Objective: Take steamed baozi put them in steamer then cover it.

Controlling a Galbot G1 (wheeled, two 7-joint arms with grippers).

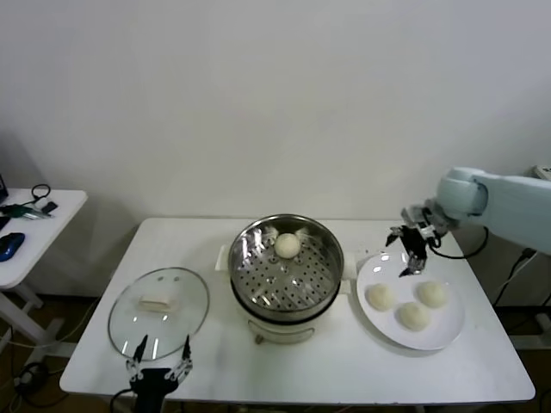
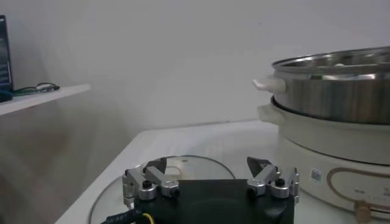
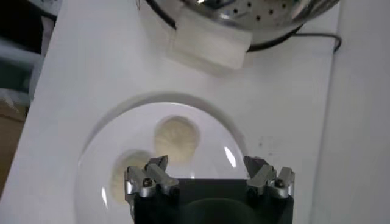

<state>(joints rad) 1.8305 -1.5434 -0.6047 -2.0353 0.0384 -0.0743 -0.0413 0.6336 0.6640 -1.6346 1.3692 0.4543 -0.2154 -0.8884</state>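
1. On the white plate (image 1: 448, 331) at the right of the surface (image 1: 344, 366): three buns (image 1: 414, 316), cream-white, round, with no long axis to line up on. They sit close together, two nearer the steamer side and one farther right.
2. In the steamer (image 1: 258, 284) at mid-surface: one bun (image 1: 287, 245), resting on the perforated floor toward the far rim. Judged state of task: one of four loaded, three to go, lid not yet on.
3. Right pincer (image 1: 411, 256): hangs above the far edge of the plate, jaws wide, holding nothing. The buns lie below it and toward the robot's body. The coming move likely turns on this: descend and come slightly nearer to straddle one bun. This arm is much the nearer to the plate.
4. Lid (image 1: 158, 311): clear glass, cream handle (image 1: 157, 303) at centre, flat on the surface to the left of the steamer, handle's long axis running roughly left to right.
5. Left pincer (image 1: 159, 368): parked well above the near edge of the surface, just short of the lid, jaws wide, empty.
6. Side table (image 1: 34, 228) at far left with cables and small items.
7. View differences: the right wrist view shows only two buns (image 3: 177, 137) clearly, with its pincer (image 3: 208, 176) above the plate (image 3: 97, 182); the head view shows all three. The left wrist view shows the steamer (image 2: 335, 91) side-on above the pot base (image 2: 329, 146), the lid (image 2: 195, 167) beyond the pincer (image 2: 210, 179).
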